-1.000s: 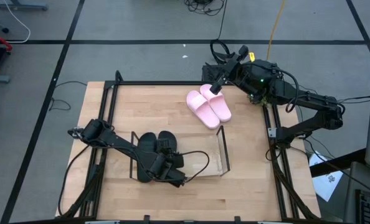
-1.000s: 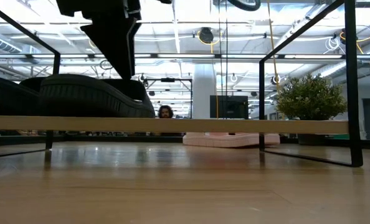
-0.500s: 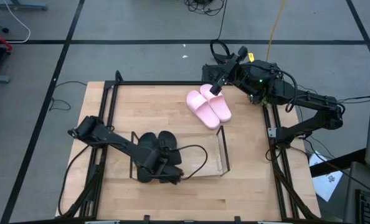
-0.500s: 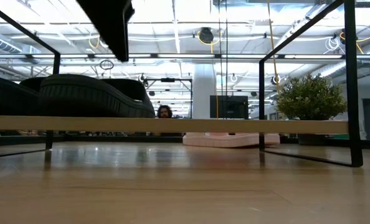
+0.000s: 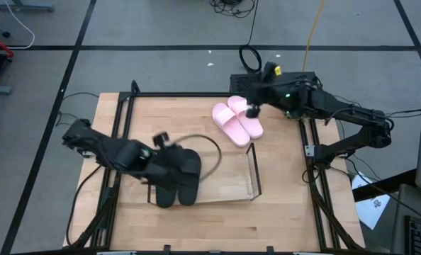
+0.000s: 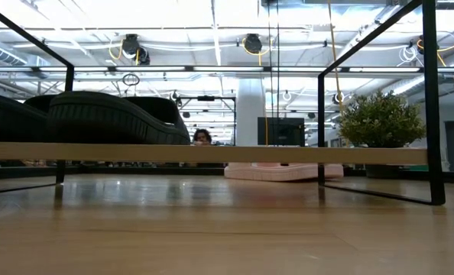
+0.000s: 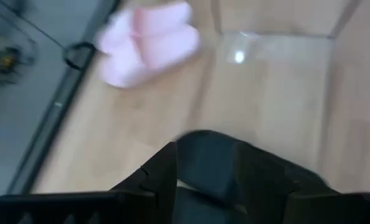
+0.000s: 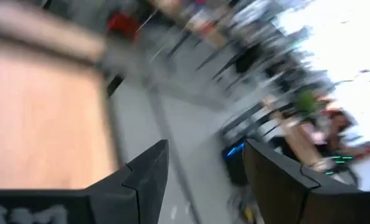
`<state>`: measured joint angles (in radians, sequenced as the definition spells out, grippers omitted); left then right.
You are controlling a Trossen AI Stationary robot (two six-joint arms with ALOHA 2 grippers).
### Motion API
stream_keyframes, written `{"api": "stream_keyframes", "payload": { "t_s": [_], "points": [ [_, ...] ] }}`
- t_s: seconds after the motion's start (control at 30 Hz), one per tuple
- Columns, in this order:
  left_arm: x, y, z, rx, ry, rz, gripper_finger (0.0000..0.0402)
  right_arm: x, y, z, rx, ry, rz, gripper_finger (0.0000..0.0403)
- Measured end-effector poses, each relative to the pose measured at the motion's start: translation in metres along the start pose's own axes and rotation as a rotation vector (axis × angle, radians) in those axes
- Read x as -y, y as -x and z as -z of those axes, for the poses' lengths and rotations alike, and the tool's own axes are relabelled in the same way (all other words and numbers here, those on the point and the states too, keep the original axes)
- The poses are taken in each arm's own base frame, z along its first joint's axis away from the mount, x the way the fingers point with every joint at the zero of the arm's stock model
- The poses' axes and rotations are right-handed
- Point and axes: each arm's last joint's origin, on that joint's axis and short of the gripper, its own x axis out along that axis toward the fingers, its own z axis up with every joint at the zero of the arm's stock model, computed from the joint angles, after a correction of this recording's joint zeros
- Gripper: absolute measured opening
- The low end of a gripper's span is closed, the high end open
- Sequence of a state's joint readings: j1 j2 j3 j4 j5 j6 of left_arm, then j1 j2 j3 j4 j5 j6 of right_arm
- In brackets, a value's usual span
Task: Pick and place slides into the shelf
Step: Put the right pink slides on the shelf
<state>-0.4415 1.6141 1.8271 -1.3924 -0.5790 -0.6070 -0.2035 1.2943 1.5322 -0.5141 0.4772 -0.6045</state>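
Now the left gripper (image 5: 166, 139) has pulled back from the black slides (image 5: 176, 180), jaws open and empty, leaving that pair side by side in the shelf (image 5: 252, 170). Meanwhile the right gripper (image 5: 252, 110) has swung down a little, still high above the pink slides (image 5: 237, 121) on the counter (image 5: 281, 205), jaws open, so that pair looks next.

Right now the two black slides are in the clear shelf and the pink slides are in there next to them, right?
Not quite. The black slides do sit in the clear shelf, but the pink slides are not in it. The high view shows them lying on the bare table beyond the shelf, with the right hand high above them.
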Motion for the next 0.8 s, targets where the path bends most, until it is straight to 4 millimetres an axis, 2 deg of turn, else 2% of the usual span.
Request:
{"api": "stream_keyframes", "payload": {
  "t_s": [0.1,0.2,0.33,0.43,0.57,0.8],
  "points": [
    [-0.026,0.019,0.001,0.070,0.031,-0.057,0.0150,-0.006,-0.007,0.020,-0.170,0.086,-0.092,0.0196],
    [-0.049,0.034,0.001,0.137,0.049,-0.094,0.0150,0.001,-0.014,0.038,-0.292,0.104,-0.111,0.0196],
    [-0.076,0.044,0.000,0.191,0.067,-0.163,0.0150,0.019,-0.023,0.048,-0.229,-0.003,-0.165,0.0196],
    [-0.093,0.041,-0.006,0.205,0.073,-0.218,0.0150,0.032,-0.030,0.052,-0.142,-0.095,-0.212,0.0196],
    [-0.111,0.032,-0.013,0.172,0.052,-0.266,0.0150,0.039,-0.046,0.058,-0.117,-0.104,-0.209,0.0196],
    [-0.148,0.014,-0.031,0.163,0.093,-0.176,0.0149,0.022,-0.089,0.071,-0.199,-0.012,-0.276,0.0196]
  ]
}}
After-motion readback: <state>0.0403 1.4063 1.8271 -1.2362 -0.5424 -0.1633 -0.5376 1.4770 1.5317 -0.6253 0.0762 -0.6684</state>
